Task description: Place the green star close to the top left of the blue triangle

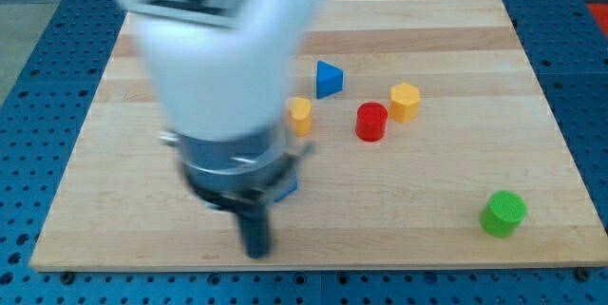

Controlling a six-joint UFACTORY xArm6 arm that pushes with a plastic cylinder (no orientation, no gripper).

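Observation:
The blue triangle (329,79) lies on the wooden board (456,39), just above its middle. No green star shows; the arm may hide it. My arm is large and blurred and covers part of the board's left half. My tip (256,253) is near the board's bottom edge, well below and left of the blue triangle. A small bit of another blue block (289,189) peeks out at the arm's right side, just above and right of my tip.
A yellow block (300,115) sits below and left of the blue triangle. A red cylinder (371,122) and a yellow hexagon (405,102) sit to its lower right. A green round block (503,214) lies near the bottom right corner.

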